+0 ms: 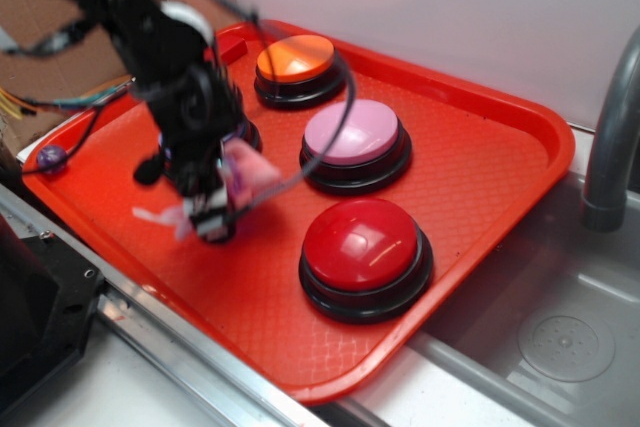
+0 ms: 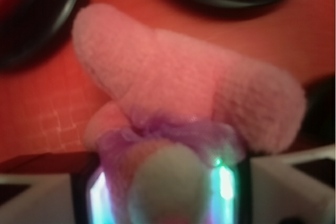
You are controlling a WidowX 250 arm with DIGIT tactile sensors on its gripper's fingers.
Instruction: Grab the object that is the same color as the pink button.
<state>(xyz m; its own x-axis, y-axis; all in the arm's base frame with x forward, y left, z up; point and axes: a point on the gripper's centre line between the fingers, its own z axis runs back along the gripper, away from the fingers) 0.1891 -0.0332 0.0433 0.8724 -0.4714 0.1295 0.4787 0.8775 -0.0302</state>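
From the wrist view I find my gripper closed around the head end of the pink plush bunny, its ears and purple bow hanging out past the fingers. In the exterior view the bunny sits in the jaws over the red tray, left of the pink button. I judge the hold shallow: soft plush may compress and slip on lifting, or the trailing white string may snag.
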